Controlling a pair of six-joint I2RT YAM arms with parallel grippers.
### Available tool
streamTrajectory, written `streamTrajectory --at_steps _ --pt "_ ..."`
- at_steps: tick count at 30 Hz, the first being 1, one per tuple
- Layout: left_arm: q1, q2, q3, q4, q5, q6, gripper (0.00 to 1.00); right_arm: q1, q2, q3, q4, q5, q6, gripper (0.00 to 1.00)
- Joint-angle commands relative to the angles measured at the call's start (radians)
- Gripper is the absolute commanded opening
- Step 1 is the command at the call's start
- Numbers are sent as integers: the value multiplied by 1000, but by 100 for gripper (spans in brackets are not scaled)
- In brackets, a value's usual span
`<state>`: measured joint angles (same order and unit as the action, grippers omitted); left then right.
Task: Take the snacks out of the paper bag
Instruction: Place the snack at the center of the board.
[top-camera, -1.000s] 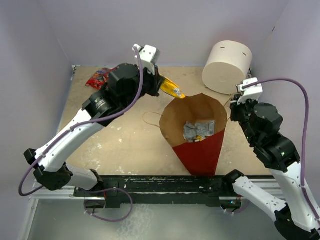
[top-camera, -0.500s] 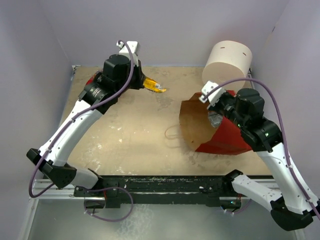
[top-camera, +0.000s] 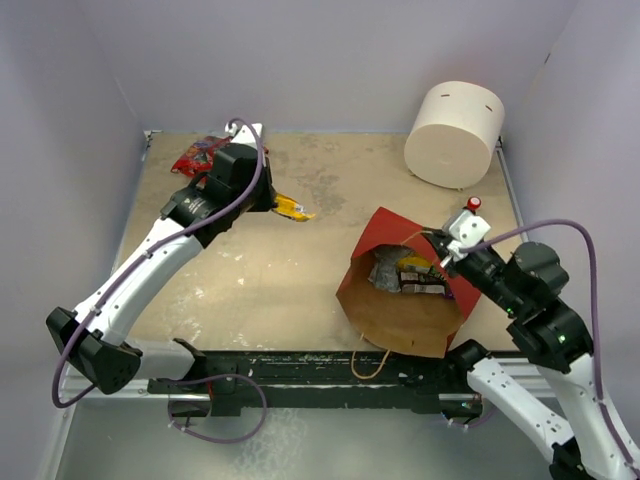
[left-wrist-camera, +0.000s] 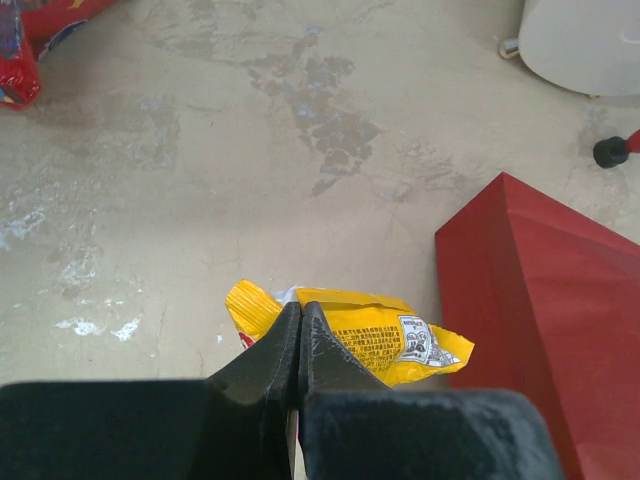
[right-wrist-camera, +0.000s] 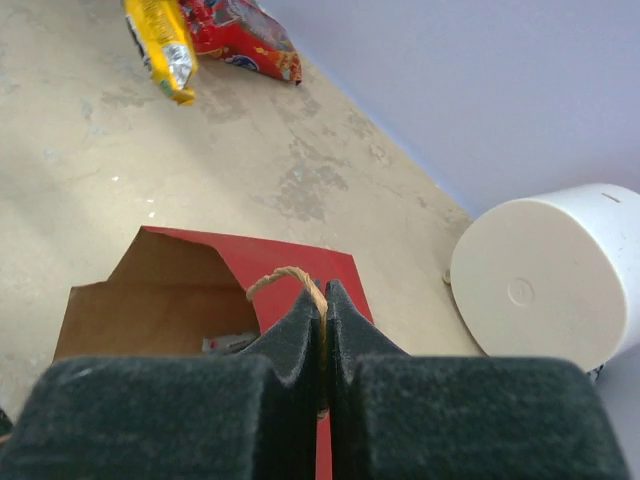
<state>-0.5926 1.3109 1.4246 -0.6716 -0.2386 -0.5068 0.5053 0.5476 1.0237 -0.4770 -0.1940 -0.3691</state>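
Bare worktop (top-camera: 270, 270) between left arm (top-camera: 150, 265) and bag (top-camera: 400, 325) is open for passage. Bag mouth gapes upward with packets (top-camera: 388, 270) inside, but the right gripper (right-wrist-camera: 322, 310) is pinched on its string handle (right-wrist-camera: 285, 275) at the right rim. Cylinder (top-camera: 455, 133) blocks the far right corner, red packet (top-camera: 200, 157) lies far left, and the yellow packet (left-wrist-camera: 370, 340) in the left gripper (left-wrist-camera: 300, 320) occupies far centre.

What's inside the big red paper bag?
A crinkled silver-grey packet and a dark packet show inside the red-brown paper bag. Anything beneath them, or behind the bag's walls, is hidden.
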Motion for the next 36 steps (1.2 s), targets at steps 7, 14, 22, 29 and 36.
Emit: streamTrajectory --at_steps 7,14,22,29,36 --pt "164 82 -10 -16 64 -104 0 2 155 28 150 156 81 0" --pt "399 168 -55 -10 96 -152 0 2 186 40 213 190 112 0" --pt "611 399 28 63 123 -127 0 2 263 92 247 174 116 0" --pt "771 642 170 15 371 -192 0 2 275 82 254 193 90 0" --pt "807 723 219 -29 371 -175 0 2 286 73 273 194 76 0"
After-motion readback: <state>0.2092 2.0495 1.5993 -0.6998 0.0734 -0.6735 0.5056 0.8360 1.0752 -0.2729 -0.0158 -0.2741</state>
